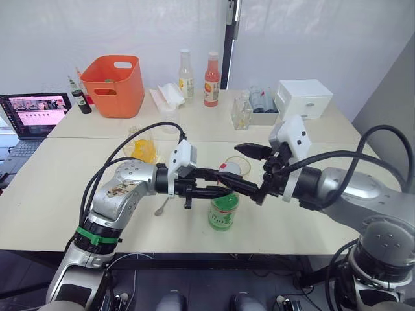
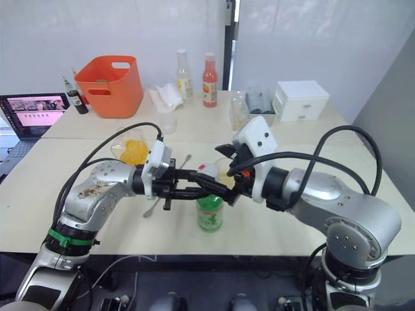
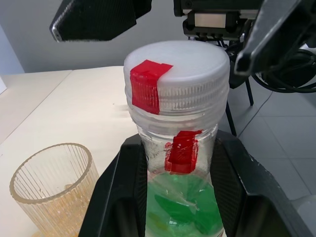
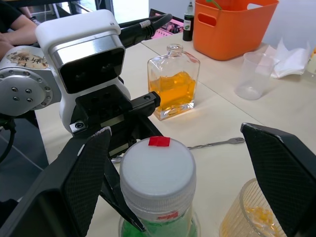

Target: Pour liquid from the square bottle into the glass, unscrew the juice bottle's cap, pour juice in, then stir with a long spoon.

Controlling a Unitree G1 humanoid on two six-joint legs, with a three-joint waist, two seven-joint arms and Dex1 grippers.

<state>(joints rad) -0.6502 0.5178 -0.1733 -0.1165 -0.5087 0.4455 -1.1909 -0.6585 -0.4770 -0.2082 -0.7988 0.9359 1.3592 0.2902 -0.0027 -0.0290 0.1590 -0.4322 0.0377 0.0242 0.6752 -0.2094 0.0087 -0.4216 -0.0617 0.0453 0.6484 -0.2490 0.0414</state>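
Note:
The green juice bottle (image 1: 223,211) stands upright near the table's front edge. My left gripper (image 1: 222,185) is shut on its clear neck (image 3: 180,163), just below the white cap (image 3: 177,66) with the red mark. My right gripper (image 4: 180,173) is open, and its fingers (image 4: 79,182) stand wide on either side of the cap (image 4: 158,168) without touching it. The ribbed glass (image 3: 52,190) stands just behind the bottle with a little yellow liquid in it. The square bottle (image 4: 173,89), about half full of orange liquid, stands to the left. The long spoon (image 4: 212,144) lies flat between them.
At the back stand an orange basket (image 1: 117,84), a pale bottle (image 1: 186,74), a red-orange bottle (image 1: 211,79), a white box (image 1: 303,97) and a small clear bottle (image 1: 241,113). A plastic cup (image 4: 252,76) stands beside crumpled tissue (image 1: 167,96). A laptop (image 1: 32,113) sits far left.

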